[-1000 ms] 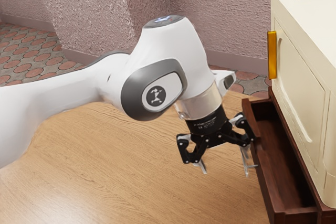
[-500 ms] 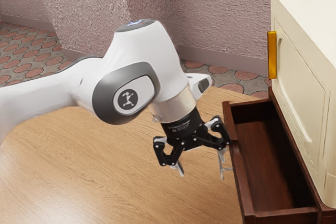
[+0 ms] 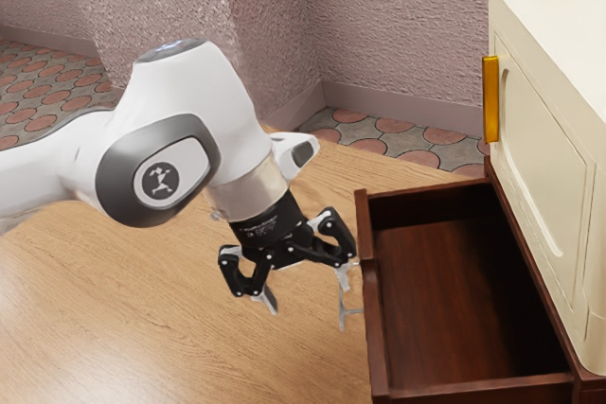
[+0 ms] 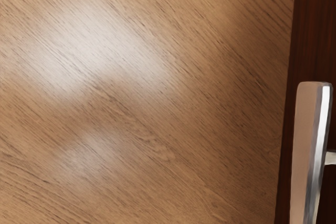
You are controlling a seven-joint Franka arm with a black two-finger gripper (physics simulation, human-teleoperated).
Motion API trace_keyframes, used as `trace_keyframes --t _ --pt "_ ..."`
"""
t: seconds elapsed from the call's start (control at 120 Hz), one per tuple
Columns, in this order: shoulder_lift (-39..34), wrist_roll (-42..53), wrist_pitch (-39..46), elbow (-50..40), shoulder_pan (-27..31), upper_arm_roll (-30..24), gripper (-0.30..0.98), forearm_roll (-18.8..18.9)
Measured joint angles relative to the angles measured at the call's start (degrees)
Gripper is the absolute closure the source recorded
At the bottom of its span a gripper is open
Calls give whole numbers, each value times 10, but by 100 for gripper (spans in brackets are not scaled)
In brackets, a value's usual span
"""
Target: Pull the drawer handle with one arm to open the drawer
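Evidently in the pulling stage. The drawer [image 3: 373, 314] stood well out from the cream cabinet [image 3: 542, 149], its inside in plain sight. Handle [image 4: 310, 153]: a pale, metallic bar on a short post, on the drawer's front, the side facing away from the cabinet. Claw [image 3: 309, 314] was outside that front, over the counter [image 3: 161, 328], fingers [image 3: 269, 299] spread, one of them close by the bar; no pinch from two sides. Contact could not be told for certain.

Handling, as judged: bar rigid and probably slick, so a hooked finger might slide along it. Best hold near the post, behind the bar, with the pull straight away from the cabinet. Drawer likely stiff-walled, moderately heavy, not fragile; a skewed tug could bind it. Opening looked nearly or fully done; at most a short, gentle pull remained, then an easy release.
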Motion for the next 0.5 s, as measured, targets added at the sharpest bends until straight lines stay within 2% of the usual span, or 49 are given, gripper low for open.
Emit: trace_keyframes --t 0.275,0.45,0.5 --pt "-69 18 0 -11 1 22 0 1" --pt "-79 23 -5 47 0 18 0 -2" --pt "-79 25 -6 59 0 17 0 -21"
